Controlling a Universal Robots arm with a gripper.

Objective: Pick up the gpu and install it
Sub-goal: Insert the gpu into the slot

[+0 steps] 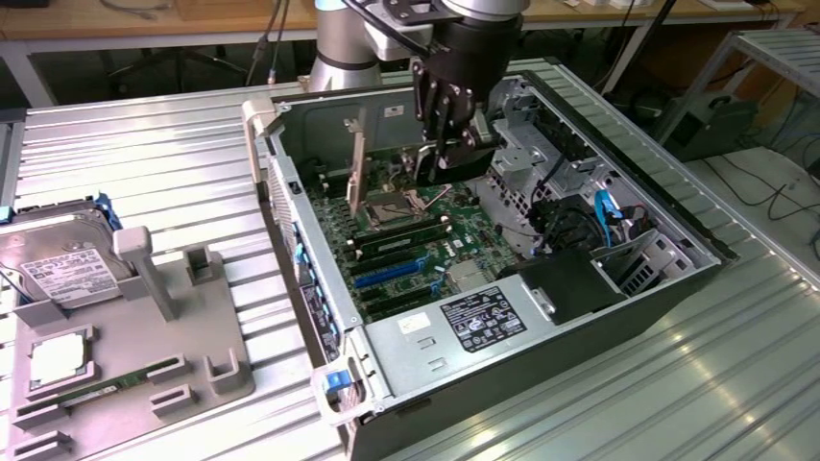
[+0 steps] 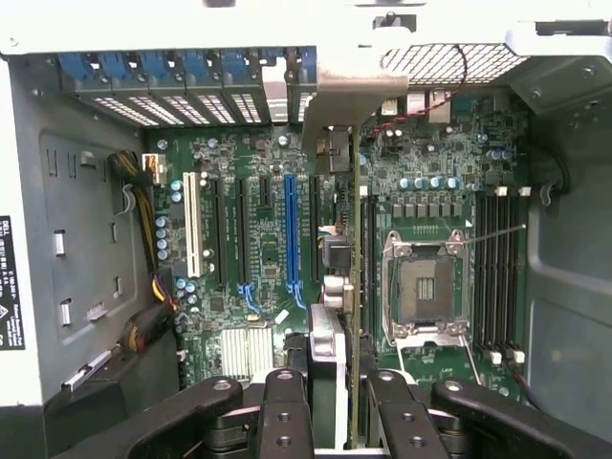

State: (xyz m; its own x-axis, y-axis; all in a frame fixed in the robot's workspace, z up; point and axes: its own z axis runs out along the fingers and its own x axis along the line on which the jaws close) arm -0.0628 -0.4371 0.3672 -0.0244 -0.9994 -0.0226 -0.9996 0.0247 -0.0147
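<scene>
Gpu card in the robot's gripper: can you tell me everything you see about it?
The thin dark gpu card shows edge-on, a narrow line. A bent silver metal bracket caps its far end. It stands upright over the green motherboard, between the long blue slot and the square silver processor socket. The black gripper pinches its near end. Whether it touches a slot is unclear.

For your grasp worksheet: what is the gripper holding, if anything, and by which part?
The thin black gpu card, by its upper edge, far from its silver bracket.
</scene>
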